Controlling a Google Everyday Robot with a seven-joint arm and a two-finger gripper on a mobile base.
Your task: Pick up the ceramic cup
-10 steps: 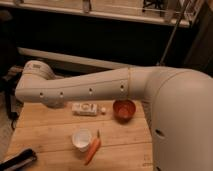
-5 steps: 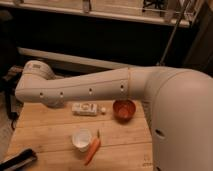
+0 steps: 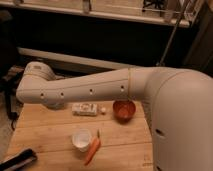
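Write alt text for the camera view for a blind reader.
A white cup stands on a wooden table beside a carrot; the shut gripper hangs over the left part of the table. Behind are an orange bowl and a packet.

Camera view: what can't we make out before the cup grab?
- Bottom-left corner: black object, partly cut off by the frame edge.
- Far-left table: hidden behind the arm.
- Behind the ceramic cup: packet, label too blurred.
- Beside the packet: tiny white item, too small to identify.
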